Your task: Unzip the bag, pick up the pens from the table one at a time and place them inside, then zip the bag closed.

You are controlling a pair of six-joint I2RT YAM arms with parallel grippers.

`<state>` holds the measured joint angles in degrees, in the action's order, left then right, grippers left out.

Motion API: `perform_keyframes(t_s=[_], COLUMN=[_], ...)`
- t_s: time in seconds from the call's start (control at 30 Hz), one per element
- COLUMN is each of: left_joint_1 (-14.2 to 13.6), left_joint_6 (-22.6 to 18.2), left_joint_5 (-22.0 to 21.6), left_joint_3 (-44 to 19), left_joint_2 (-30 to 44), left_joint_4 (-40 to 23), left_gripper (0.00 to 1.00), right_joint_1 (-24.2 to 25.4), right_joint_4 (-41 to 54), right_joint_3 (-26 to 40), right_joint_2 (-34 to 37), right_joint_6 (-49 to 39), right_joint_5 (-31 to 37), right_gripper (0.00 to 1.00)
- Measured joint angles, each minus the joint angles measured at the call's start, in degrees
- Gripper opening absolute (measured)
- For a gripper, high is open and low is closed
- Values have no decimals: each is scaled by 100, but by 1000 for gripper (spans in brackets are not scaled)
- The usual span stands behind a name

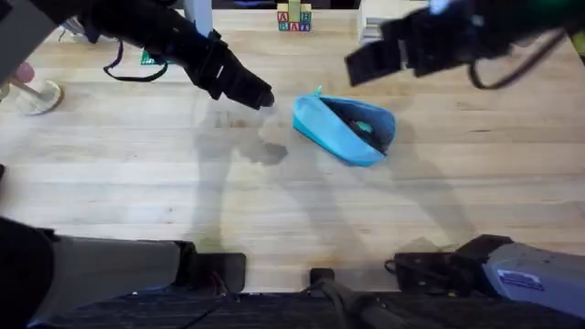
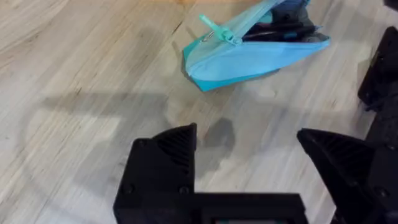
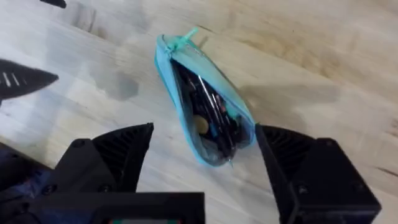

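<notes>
The bag lies on the surface a little right of the middle, its long axis slanting from upper left to lower right in the overhead view — a light blue pouch with its zipper undone and its mouth gaping upward. Inside the opening the right wrist view shows dark, thin pens packed lengthwise along with a small yellowish round item and a bit of teal, though the individual pieces are hard to separate. The pull tab sticks out at the pouch's pointed end, the end nearer the left arm. The left end effector hangs just beside that pointed end, apart from the fabric and not touching it; in its own wrist view the two black fingers stand wide apart with bare wood between them, and a soft shadow falls on the planks below. The right end effector is raised above and beyond the bag, toward the far side of the surface, showing large and blurred overhead; its wrist view looks straight down at the open pouch, and its fingers are likewise spread — nothing is held between them. A stack of coloured letter blocks sits at the far edge, well apart from the bag.
</notes>
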<state>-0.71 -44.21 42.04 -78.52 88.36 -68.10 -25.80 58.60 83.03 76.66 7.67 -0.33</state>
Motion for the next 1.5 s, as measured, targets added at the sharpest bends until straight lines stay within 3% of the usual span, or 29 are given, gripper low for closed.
perform_keyframes(t_s=[0.03,0.1,0.37,0.93,1.5], left_joint_1=[0,0,0,0,0], left_joint_6=[0,0,0,0,0], left_joint_5=[0,0,2,2,2], left_joint_3=[0,0,0,0,0], left_joint_2=[0,0,0,0,0], left_joint_4=[0,0,0,0,-2], left_gripper=[995,995,996,996,995], right_joint_1=[-334,-492,-656,-682,-774], right_joint_4=[-10,-16,-111,-766,-1294], right_joint_3=[293,435,544,546,548], right_joint_2=[387,632,1523,1665,2256], right_joint_6=[356,624,1552,1520,1498], right_joint_5=[433,652,1010,1017,1017], right_gripper=[996,996,997,996,996])
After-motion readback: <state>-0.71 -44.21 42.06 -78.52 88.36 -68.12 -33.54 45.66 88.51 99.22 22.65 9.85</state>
